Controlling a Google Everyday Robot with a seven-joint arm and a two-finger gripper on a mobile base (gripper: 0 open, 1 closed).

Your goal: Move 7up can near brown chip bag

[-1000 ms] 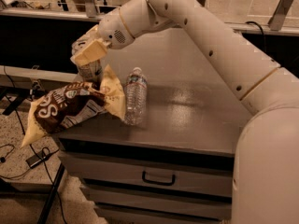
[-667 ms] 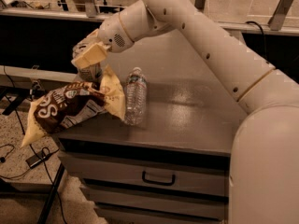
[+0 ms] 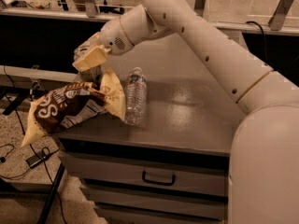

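Seemingly the task is at its last step, the placing. In the one camera view the end effector (image 3: 89, 59) hangs over the back left corner of the bench (image 3: 196, 111), right at the can (image 3: 92, 73). The can shows partly beneath and behind it, just beside the pale upper end of the bag (image 3: 65, 108). Whether the end effector is clamped on the can or slack around it I cannot tell. The bag's end hides the can's foot, so I cannot say if the can stands on the bench or is held just above it. The can already looks near the bag, so I judge the next move calls for setting it down upright if it is not down. After that comes a gentle release, if it is not yet let go, and drawing the arm (image 3: 210, 55) up and away without knocking the can or dragging the bag, which overhangs the bench's left edge. As for containers, the can's top is too hidden to tell if it is opened. The bag is crinkled and looks puffed, its contents unseen. A clear bottle (image 3: 135, 94) lies on its side just beside the bag, and how full it is I cannot tell. The drawer (image 3: 159, 174) below is shut.
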